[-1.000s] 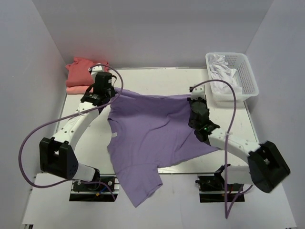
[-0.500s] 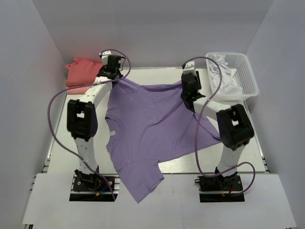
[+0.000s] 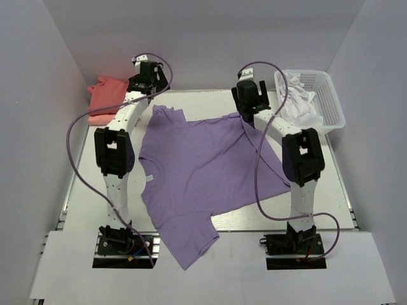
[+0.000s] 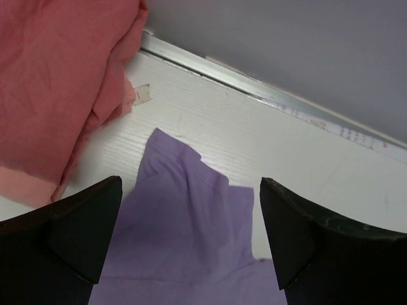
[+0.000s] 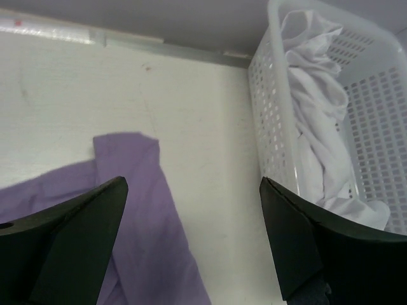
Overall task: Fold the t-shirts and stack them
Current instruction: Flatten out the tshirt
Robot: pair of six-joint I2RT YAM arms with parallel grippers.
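Counting three t-shirts: one lavender t-shirt (image 3: pixel 203 171) spread flat, overhanging near table (image 3: pixel 331 171) edge; coral-red t-shirt (image 3: pixel 105 92) atop salmon-pink t-shirt (image 3: pixel 95 119), far-left. Left gripper (image 4: pixel 189 190), right gripper (image 5: pixel 193 187) gaping, empty; bare table beside basket (image 3: pixel 335 105).

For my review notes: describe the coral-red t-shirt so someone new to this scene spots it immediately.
Find the white table and look to its far left corner, by the wall. The coral-red t-shirt lies there on top of a paler salmon-pink t-shirt. It is the deepest red cloth in view, far smaller in outline than the lavender t-shirt spread across the middle.
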